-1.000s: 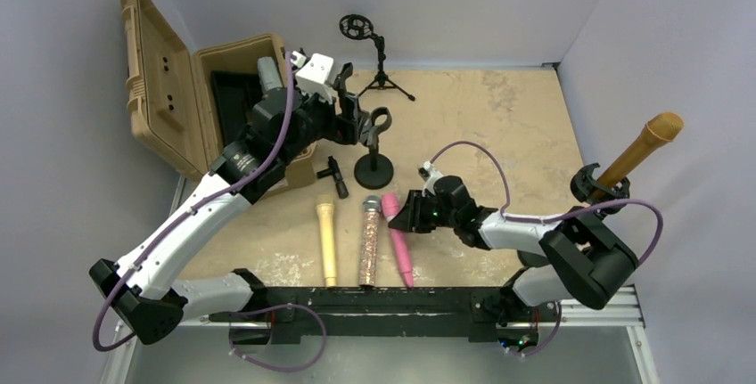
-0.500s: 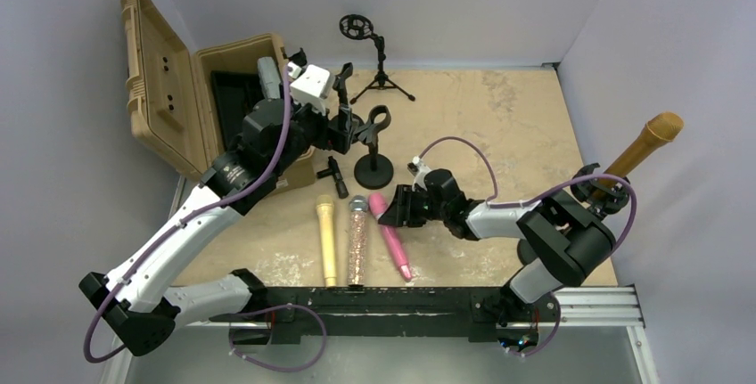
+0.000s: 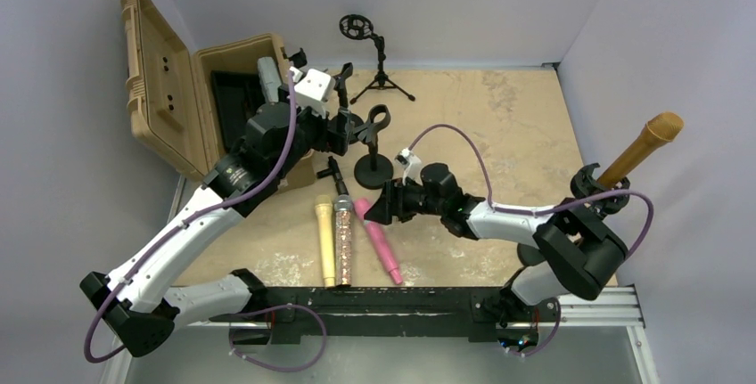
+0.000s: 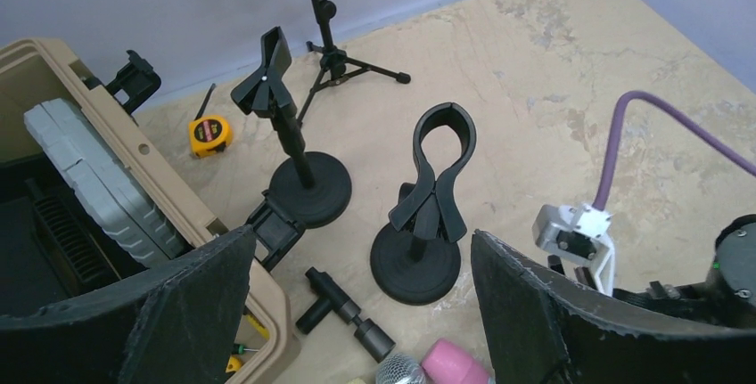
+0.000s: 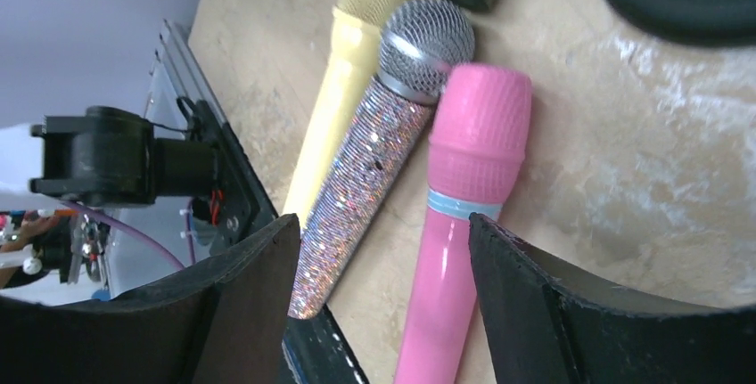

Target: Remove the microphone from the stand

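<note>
A pink microphone (image 5: 464, 197) lies flat on the table beside a glitter one (image 5: 383, 126) and a yellow one (image 5: 343, 72). My right gripper (image 5: 382, 250) is open low over them, its fingers either side of the pink handle without pressing it; from above that gripper (image 3: 373, 210) is at the pink head. The round-base stand (image 4: 428, 188) has an empty clip. My left gripper (image 4: 357, 250) hangs open above and before it, holding nothing. At the right edge a gold microphone (image 3: 646, 142) sits tilted in a stand clip (image 3: 597, 186).
An open tan case (image 3: 169, 90) stands at the back left. A second round-base stand (image 4: 294, 161), a tripod stand (image 4: 321, 28), a yellow tape measure (image 4: 211, 133) and a black T-shaped adapter (image 4: 343, 308) lie around the left gripper.
My right gripper slid left with the pink microphone, pushing the glitter one against the yellow one, and its jaws opened off the pink handle. The left arm barely shifted.
</note>
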### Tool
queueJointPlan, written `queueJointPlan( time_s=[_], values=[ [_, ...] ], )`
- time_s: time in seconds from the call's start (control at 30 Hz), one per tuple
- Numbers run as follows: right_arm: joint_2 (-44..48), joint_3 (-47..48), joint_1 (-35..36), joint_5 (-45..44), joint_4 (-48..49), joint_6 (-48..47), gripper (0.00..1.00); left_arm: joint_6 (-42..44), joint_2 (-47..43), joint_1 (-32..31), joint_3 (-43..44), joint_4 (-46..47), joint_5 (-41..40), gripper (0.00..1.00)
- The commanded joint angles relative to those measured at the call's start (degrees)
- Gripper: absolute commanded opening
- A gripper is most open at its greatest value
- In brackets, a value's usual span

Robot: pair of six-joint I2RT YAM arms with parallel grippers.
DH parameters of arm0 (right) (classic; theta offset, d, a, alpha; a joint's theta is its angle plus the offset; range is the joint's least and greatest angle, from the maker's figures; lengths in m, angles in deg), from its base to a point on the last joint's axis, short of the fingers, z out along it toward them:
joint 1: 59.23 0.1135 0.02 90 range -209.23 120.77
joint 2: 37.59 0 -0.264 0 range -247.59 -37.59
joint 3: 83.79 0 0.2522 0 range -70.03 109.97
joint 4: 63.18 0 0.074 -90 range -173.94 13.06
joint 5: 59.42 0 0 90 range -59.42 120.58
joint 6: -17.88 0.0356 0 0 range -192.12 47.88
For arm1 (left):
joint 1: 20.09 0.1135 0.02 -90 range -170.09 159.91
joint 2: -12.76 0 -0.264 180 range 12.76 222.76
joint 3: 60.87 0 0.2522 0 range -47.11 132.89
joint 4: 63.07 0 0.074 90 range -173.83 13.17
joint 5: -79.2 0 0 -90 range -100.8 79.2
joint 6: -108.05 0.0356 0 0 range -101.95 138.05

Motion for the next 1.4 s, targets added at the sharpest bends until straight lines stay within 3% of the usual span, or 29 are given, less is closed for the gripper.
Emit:
queueJointPlan(
  time_s=[0.0, 0.47, 0.73, 0.97, 1.37],
  values=[
    [4.9, 4.86, 0.02, -6.68, -2.58, -3.06, 0.69, 1.62, -1.99, -0.33, -0.9, 3.69, -2.61, 0.88],
    [16.51, 15.0, -0.98, -34.83, -11.94, -5.4, 0.84, 2.96, -4.12, -1.14, -2.37, 5.48, -5.55, 0.93],
    [23.23, 22.17, -2.24, -53.0, -9.12, -10.59, 0.96, 3.38, -4.67, -1.15, -2.81, 6.13, -5.84, 0.94],
    [25.15, 27.55, -3.07, -66.13, -9.11, -15.62, 0.99, 1.95, -5.3, -1.14, -2.95, 6.31, -5.35, 0.95],
    [19.04, 45.31, -8.89, -85.15, -38.41, 1.65, 0.98, -5.98, -7.82, -1.15, -1.06, 4.1, 2.67, 0.95]
  ],
)
